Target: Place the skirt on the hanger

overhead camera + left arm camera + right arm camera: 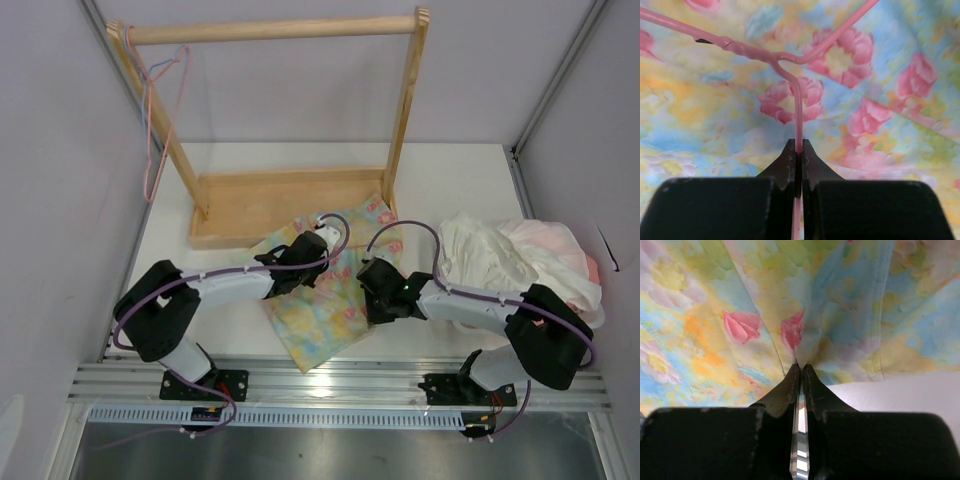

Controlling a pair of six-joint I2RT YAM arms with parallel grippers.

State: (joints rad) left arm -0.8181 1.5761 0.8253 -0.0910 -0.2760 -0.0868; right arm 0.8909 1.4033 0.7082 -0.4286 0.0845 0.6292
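Top external view, the listener asks first: where is the skirt?

Describer: The skirt (330, 300), pastel yellow, blue and green with pink flowers, lies spread on the white table (450, 170). It sits near the front edge, just in front of the base of a wooden rack (290, 28). Both arms reach in over it. A heap of white and pink clothes (520, 255) lies to its right, and two thin hangers (150, 130), one pink and one blue, dangle from the rack's left end.

Listener: And the hanger?

Describer: In the left wrist view, the hanger (797, 115), a thin pale pink wire, lies on top of the flowered cloth. Its two shoulders slope away from a twisted neck.

Listener: What are the grippers doing?

Describer: The left gripper (798, 150) is closed tight on the hanger's wire stem, which runs straight down between the black fingers. In the right wrist view, the right gripper (801, 367) is closed too. It pinches a gathered fold of the skirt, and the cloth rises in pleats to the fingertips, with bare table showing to the right.
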